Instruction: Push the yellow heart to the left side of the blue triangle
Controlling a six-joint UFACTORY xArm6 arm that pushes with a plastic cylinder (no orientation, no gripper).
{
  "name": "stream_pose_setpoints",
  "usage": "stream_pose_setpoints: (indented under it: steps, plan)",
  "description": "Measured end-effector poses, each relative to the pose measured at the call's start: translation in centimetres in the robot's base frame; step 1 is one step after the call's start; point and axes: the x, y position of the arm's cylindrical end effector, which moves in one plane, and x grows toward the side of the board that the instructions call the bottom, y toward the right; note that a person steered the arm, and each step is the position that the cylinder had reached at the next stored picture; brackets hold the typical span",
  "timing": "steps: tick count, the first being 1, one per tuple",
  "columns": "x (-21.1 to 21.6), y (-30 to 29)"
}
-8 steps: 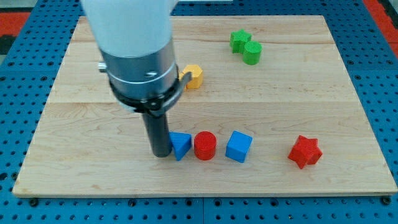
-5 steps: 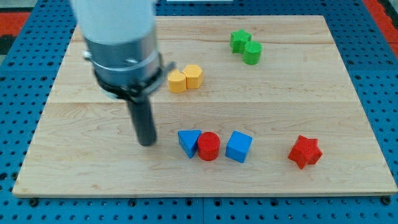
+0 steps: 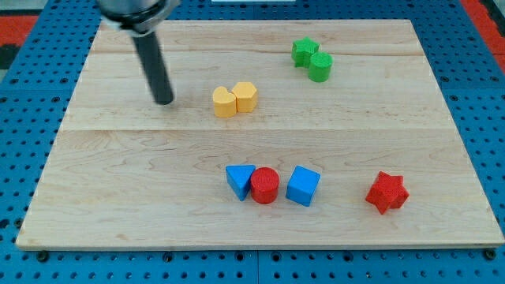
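The yellow heart [image 3: 225, 102] lies near the board's middle, touching a yellow hexagonal block [image 3: 245, 96] on its right. The blue triangle [image 3: 240, 181] sits lower down, touching a red cylinder [image 3: 264, 186] on its right. My tip [image 3: 163, 101] rests on the board to the left of the yellow heart, about a block's width or two away from it, and well above and left of the blue triangle.
A blue cube [image 3: 303, 186] sits right of the red cylinder. A red star [image 3: 387, 192] lies at the lower right. A green star [image 3: 304, 51] and a green cylinder [image 3: 319, 67] touch at the upper right. The wooden board [image 3: 110, 197] lies on a blue pegboard.
My tip has moved from beside the blue triangle up and left to a spot left of the yellow heart. The triangle was nudged right against the red cylinder.
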Motion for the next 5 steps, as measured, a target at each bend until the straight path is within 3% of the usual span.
stream_pose_setpoints:
  steps: [2, 5]
  plan:
    - [-2.5, 10.1]
    - [8.2, 0.1]
